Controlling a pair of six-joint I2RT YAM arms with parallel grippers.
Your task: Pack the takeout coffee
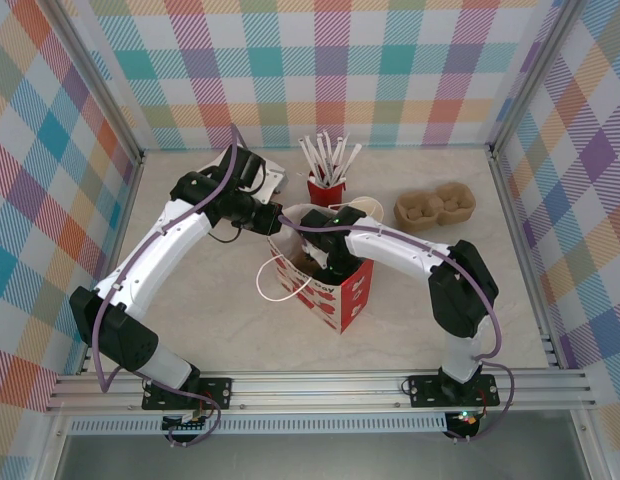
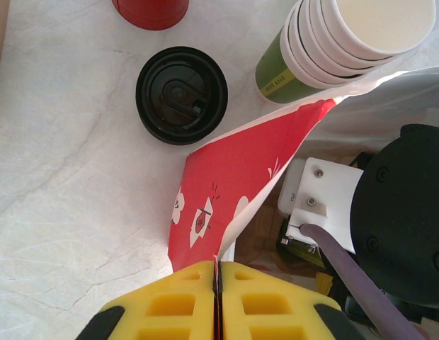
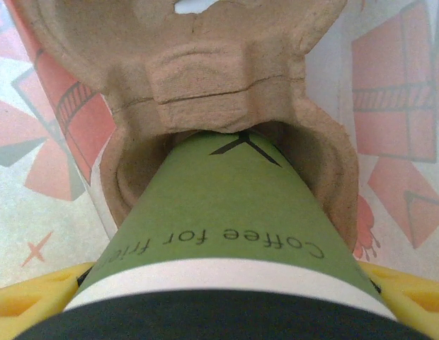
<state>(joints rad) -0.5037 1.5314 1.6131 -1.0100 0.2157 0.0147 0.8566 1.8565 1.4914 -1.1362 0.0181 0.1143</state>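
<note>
In the right wrist view a takeout coffee (image 3: 226, 234), green-sided with a white rim and a black lid, stands with its base in a pocket of a brown pulp carrier (image 3: 226, 85) inside the red patterned bag (image 3: 396, 106). My right gripper (image 3: 223, 304) is shut on the cup, a yellow finger on either side of its top. From above, that gripper (image 1: 320, 262) reaches down into the bag (image 1: 335, 295). My left gripper (image 2: 218, 273) is shut on the bag's upper edge (image 2: 241, 170) and holds the mouth open; from above it (image 1: 275, 225) sits at the bag's far left corner.
A loose black lid (image 2: 181, 94) lies on the table beside a tilted stack of green cups (image 2: 326, 42). A red cup of white sticks (image 1: 327, 185) stands behind the bag. A second pulp carrier (image 1: 435, 205) sits at the back right. Frame rails border the table.
</note>
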